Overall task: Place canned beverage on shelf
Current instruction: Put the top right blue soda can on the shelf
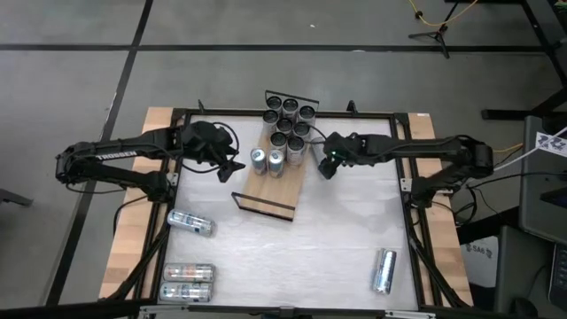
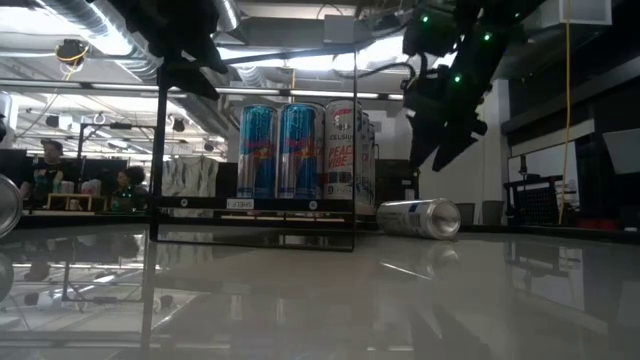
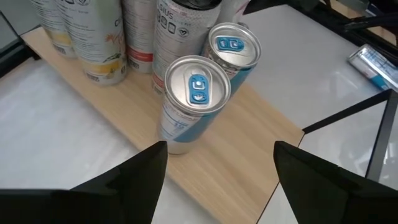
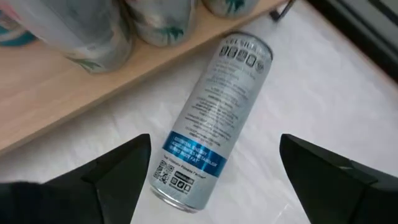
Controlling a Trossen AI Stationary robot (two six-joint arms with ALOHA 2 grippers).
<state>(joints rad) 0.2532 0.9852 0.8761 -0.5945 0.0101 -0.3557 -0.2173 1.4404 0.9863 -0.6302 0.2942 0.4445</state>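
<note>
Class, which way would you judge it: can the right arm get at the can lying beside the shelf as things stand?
Probably yes. The right pincer hangs open right over the lying can, which rests on the table just off the shelf edge, with nothing between the fingers and it.

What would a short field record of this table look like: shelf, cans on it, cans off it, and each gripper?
shelf: wooden shelf, wire rail at each end
cans on shelf: cluster of upright cans, plus two blue-topped cans nearer the middle
cans off shelf: five lying cans on the table, including silver can
left gripper: open, above the blue-topped cans
right gripper: open, over the silver can
</note>
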